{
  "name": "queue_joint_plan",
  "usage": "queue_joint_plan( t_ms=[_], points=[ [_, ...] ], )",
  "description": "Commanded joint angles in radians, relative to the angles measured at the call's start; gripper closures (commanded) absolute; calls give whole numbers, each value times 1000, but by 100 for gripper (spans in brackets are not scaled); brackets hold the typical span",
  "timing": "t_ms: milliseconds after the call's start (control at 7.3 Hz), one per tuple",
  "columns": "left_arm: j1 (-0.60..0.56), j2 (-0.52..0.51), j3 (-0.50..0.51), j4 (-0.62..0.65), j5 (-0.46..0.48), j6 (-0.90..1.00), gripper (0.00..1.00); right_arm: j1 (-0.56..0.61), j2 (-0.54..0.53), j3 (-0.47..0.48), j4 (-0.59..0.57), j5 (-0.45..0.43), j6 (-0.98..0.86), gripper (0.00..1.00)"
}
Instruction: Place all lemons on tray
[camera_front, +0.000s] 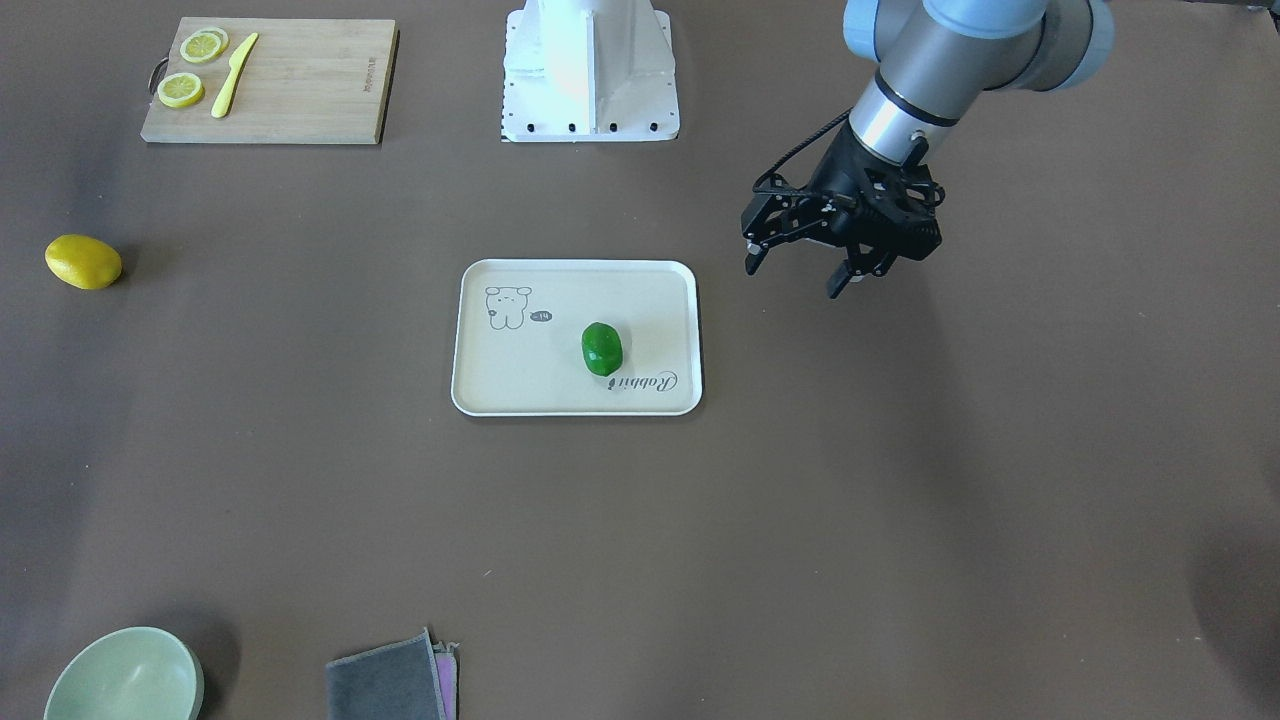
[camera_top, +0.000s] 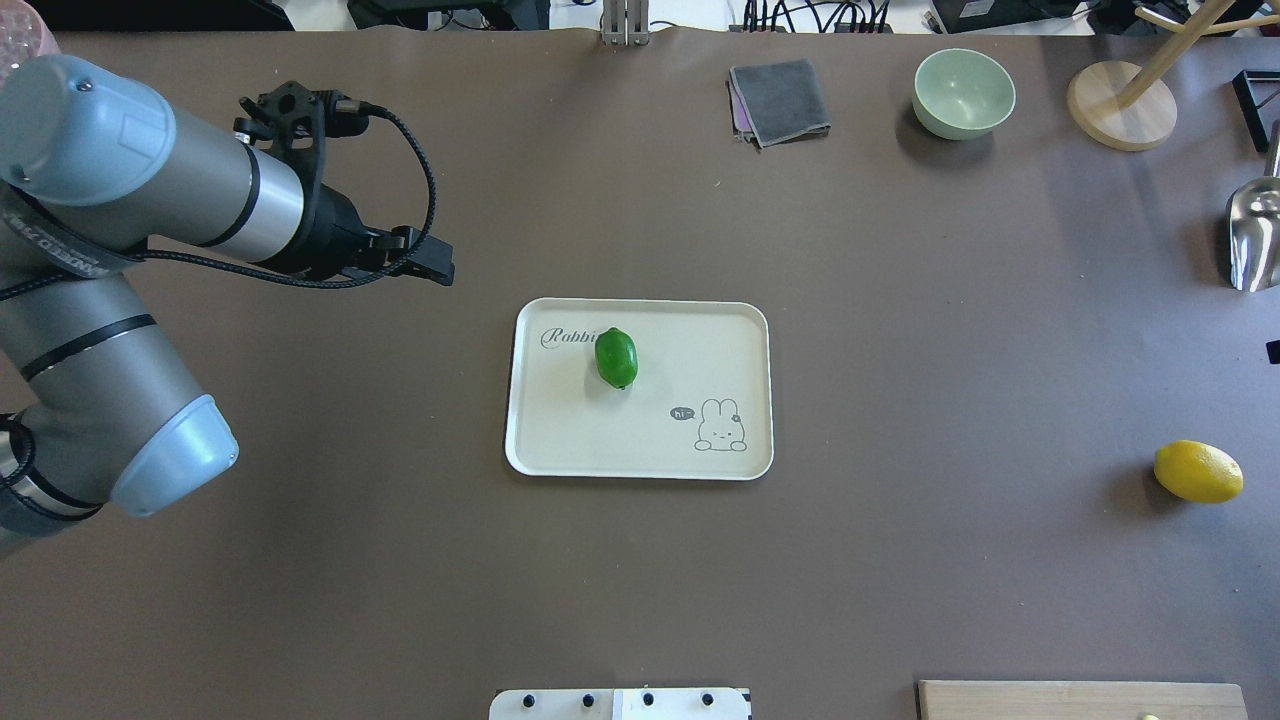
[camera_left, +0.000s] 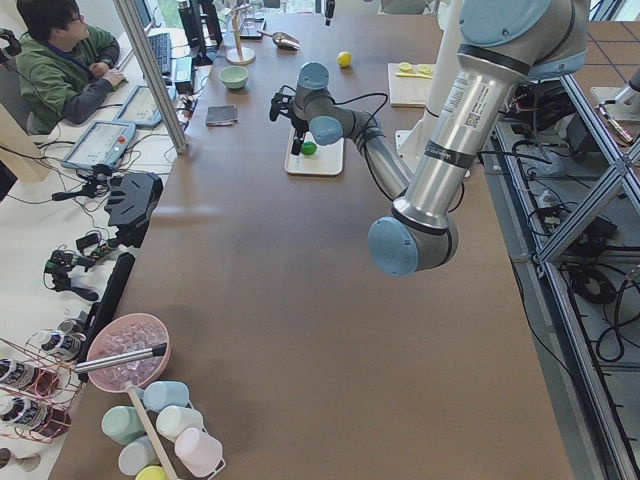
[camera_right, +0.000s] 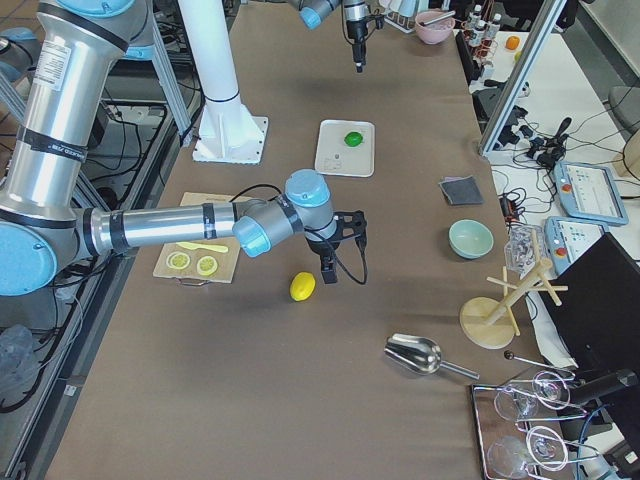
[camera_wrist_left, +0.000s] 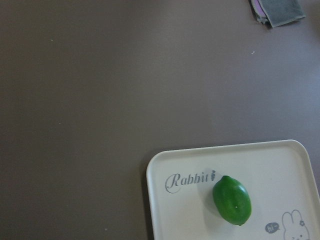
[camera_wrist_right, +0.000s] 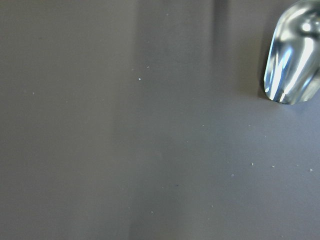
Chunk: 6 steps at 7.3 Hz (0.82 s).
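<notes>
My left pincer (camera_front: 793, 280) hangs wide, green lemon (camera_front: 602, 348) on the tray (camera_front: 480, 380) beside it. Yellow lemon (camera_right: 303, 286) lies by my right pincer (camera_right: 331, 266), which hangs wide too; probably firm, slick: grip its waist.

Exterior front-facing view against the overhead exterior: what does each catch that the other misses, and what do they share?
Only the front-facing view shows the cutting board whole, with two lemon slices and a yellow knife. Only the overhead view shows the metal scoop and the wooden stand. Both show the green lemon on the tray, the yellow lemon lying off the tray, the bowl, the grey cloth and the left gripper, which is empty.
</notes>
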Motion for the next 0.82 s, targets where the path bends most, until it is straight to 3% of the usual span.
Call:
queue_joint_plan(
  t_ms=[0, 137, 274, 548, 685],
  points=[
    [-16, 14, -2, 0, -5, 24, 3, -112, 0, 32, 19, -114, -4, 0],
    [-16, 14, -3, 0, -5, 24, 3, -112, 2, 62, 22, -118, -6, 0],
    [-21, 14, -11, 0, -8, 25, 3, -116, 9, 63, 108, -119, -48, 1],
    [-91, 80, -8, 3, -37, 152, 3, -115, 0, 44, 147, -102, -328, 1],
    [-163, 127, 3, 5, -98, 279, 3, -115, -44, 39, 146, -102, -462, 1]
  ],
)
